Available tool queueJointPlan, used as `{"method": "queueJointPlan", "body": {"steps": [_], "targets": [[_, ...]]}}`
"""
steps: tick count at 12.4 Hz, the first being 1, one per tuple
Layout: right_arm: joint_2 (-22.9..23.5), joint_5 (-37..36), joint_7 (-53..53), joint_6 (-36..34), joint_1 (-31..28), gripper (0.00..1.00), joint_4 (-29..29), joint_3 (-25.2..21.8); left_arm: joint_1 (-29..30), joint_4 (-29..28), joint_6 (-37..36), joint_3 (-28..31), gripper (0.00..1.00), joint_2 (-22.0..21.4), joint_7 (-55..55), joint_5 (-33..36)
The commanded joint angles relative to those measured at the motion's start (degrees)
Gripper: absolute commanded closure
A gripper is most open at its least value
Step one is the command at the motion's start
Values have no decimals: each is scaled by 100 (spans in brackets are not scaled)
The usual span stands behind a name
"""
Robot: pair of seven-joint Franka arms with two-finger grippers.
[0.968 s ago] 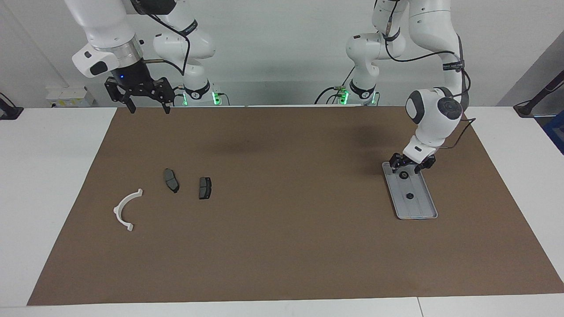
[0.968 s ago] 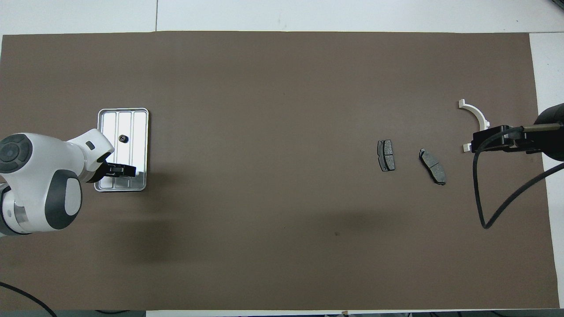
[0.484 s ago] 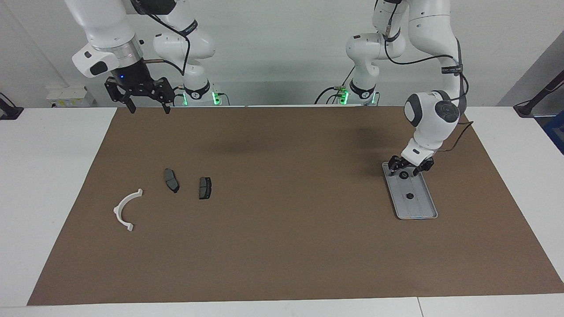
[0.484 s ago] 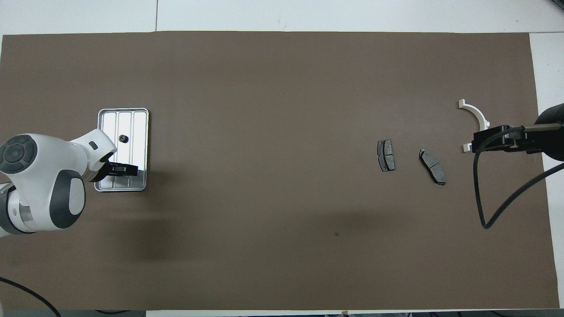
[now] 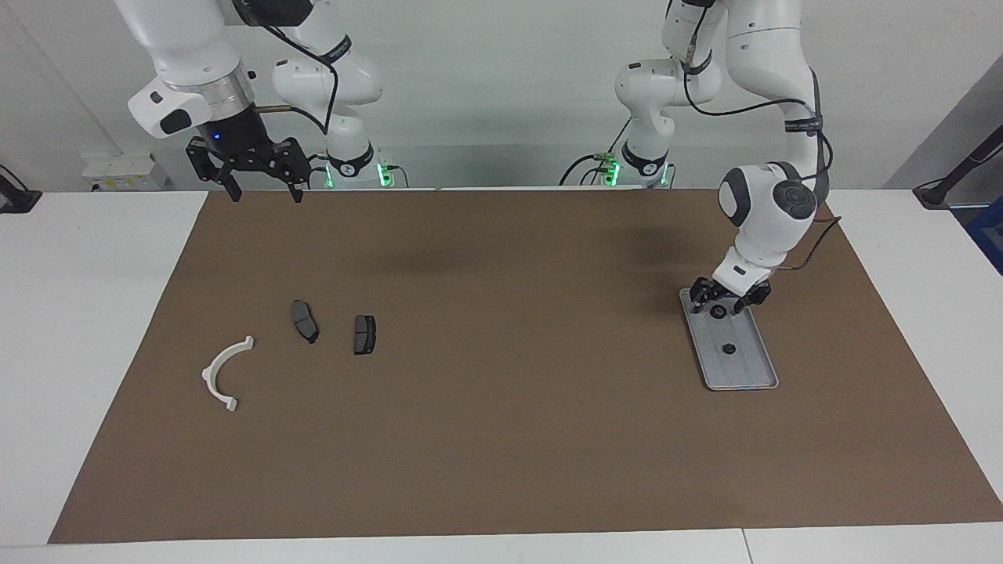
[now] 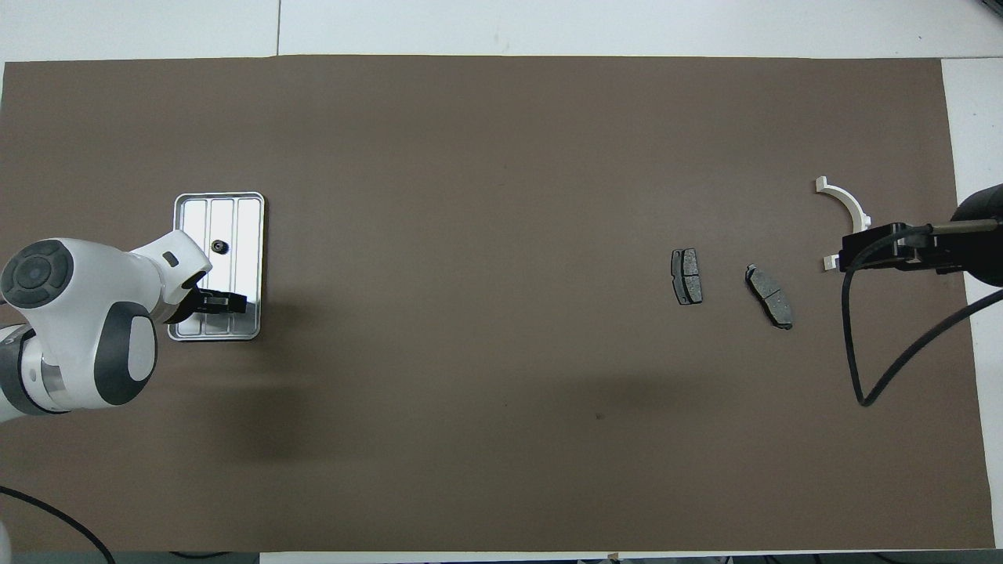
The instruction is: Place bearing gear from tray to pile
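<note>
Our left gripper (image 5: 726, 301), jaws around a bearing gear (image 5: 717, 311) in the tray (image 5: 744, 374), grip unconfirmed; next: close, lift, carry to the pile (image 5: 307, 321). Right gripper (image 5: 263, 188) waits open.

White table (image 5: 102, 329), brown mat (image 5: 501, 407) across it, plain pale wall (image 5: 501, 78)

One camera sits high across the table, facing the robots, whose bases stand at 12 o'clock. The other hangs above the robots' end, looking steeply down and forward; arms enter at 9 and 3 o'clock. Both sit well back and share the brown mat (image 5: 501, 368), half a turn apart.
</note>
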Motion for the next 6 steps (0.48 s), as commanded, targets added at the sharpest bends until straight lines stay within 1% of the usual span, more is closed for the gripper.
{"method": "queueJointPlan", "body": {"steps": [1, 3, 4, 5, 6], "targets": [[-121, 129, -154, 59, 23, 0, -150, -42, -14, -54, 124, -11, 57, 15, 41, -76], [-139, 129, -154, 68, 23, 0, -168, -42, -23, 33, 107, -11, 95, 33, 41, -76], [-139, 137, -154, 85, 31, 0, -203, -42, -23, 77, 81, -11, 100, 59, 41, -76], [-139, 129, -136, 146, 49, 0, -290, -33, -32, 217, 11, -20, 100, 77, 41, -76], [-130, 129, -119, 338, 58, 0, -396, -7, -32, 566, -416, -29, 100, 94, 41, -76]]}}
